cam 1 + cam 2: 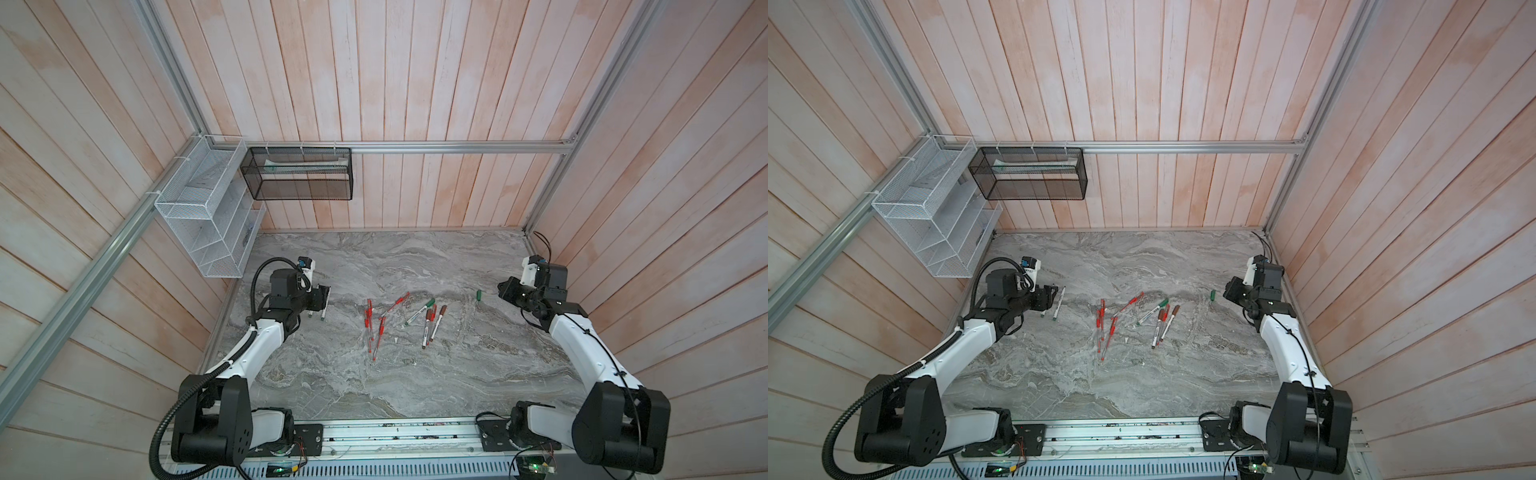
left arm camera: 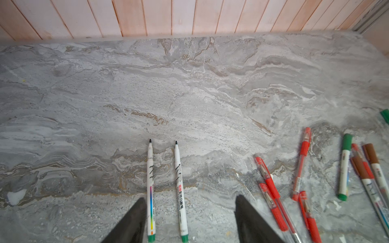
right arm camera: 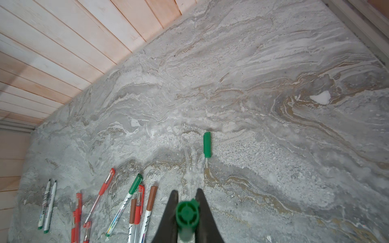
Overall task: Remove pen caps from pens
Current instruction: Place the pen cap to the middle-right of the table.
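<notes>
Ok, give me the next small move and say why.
Probably: lower the right claw and release its green cap beside the loose cap. The left claw is open with two bare-tipped markers lying by it, so only this cap is in a grip.

I'm running this from afar, and the place reads as a robotics lab test cell. An aluminium frame (image 1: 457, 146) of bolted extrusions boxes it in, lined with pale plank walls (image 1: 415, 83) on the left, right and far sides. The marble-look tabletop (image 1: 374, 395) ends at a near rail (image 1: 374, 436) carrying the left arm (image 1: 257, 349) and right arm (image 1: 582, 353). A bare circuit board (image 1: 280, 470) glows green below it. A white wire basket (image 1: 199, 216) and black mesh basket (image 1: 299, 178) are zip-tied to the frame at far left.
</notes>
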